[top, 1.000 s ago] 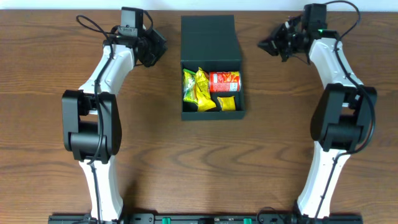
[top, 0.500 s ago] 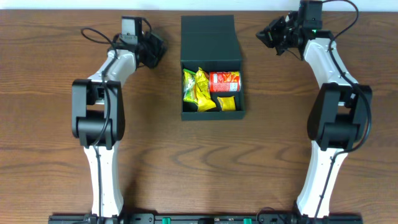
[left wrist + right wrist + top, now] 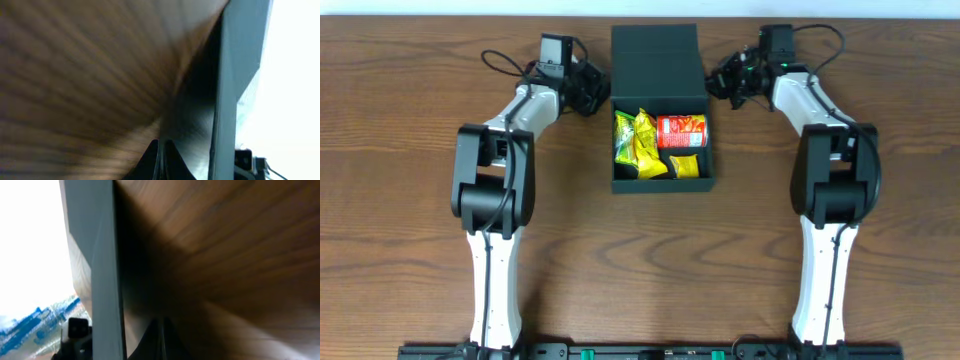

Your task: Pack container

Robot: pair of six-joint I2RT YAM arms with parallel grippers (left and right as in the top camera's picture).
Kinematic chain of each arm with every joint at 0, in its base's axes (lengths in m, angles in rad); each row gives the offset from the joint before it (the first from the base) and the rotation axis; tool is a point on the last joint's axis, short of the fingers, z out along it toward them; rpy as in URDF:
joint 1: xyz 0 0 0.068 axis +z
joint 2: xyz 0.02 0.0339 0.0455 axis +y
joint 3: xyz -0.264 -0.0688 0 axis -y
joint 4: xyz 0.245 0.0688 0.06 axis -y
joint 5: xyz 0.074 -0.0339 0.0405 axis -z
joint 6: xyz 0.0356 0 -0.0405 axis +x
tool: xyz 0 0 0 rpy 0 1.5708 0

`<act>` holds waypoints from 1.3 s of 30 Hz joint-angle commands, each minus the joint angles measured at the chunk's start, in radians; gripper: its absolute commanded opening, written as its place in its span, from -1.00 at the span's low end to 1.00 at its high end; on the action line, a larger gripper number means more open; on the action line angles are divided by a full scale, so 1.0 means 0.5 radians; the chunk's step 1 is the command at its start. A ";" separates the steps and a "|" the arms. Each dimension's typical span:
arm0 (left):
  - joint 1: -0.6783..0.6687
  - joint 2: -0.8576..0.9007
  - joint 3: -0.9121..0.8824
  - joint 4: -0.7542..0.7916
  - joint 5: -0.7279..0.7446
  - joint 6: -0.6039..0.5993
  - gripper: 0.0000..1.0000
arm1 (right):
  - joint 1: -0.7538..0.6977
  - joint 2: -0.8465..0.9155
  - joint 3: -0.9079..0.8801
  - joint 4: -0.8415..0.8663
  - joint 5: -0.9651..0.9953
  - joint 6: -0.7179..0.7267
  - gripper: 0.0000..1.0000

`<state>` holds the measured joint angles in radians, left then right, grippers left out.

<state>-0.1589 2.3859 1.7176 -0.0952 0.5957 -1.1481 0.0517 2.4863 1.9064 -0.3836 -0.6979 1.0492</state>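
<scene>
We've got one fixed camera straight above the table [image 3: 410,200], looking down from far enough back to take in the whole workspace, with the container [image 3: 654,60] sitting top centre. The other two ride on the wrists and are way closer. The left wrist cam looks low along the wood [image 3: 75,75], rolled over, so the container's outer wall [image 3: 227,100] runs up the right side and the left gripper [image 3: 161,150] pokes in at the bottom edge. Right wrist is the mirror of that: wall [image 3: 102,255] on the left, wood [image 3: 225,240] on the right, right gripper [image 3: 161,327] at the bottom. Both are pretty blurry. All three views share the container's sides and the tabletop beside them.
</scene>
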 commanded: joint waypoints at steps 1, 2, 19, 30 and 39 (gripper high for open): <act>-0.035 -0.024 0.038 0.115 0.125 -0.002 -0.89 | 0.059 0.002 0.018 0.008 -0.111 0.026 -0.97; -0.039 -0.024 0.038 0.153 0.141 -0.004 -0.89 | 0.066 0.002 0.018 0.014 -0.130 0.027 -0.97; -0.037 -0.024 0.038 0.724 0.388 -0.301 -0.89 | -0.019 0.002 0.018 0.488 -0.559 0.311 -0.97; 0.002 -0.024 0.038 0.809 0.506 -0.331 -0.88 | -0.076 0.000 0.018 0.651 -0.646 0.473 -0.97; 0.060 -0.024 0.038 1.179 0.684 -0.460 -0.89 | -0.105 -0.002 0.018 0.851 -0.788 0.658 -0.97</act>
<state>-0.1326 2.3863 1.7172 0.4641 0.8726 -1.3426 0.0002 2.4863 1.9060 0.0109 -1.0264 1.3117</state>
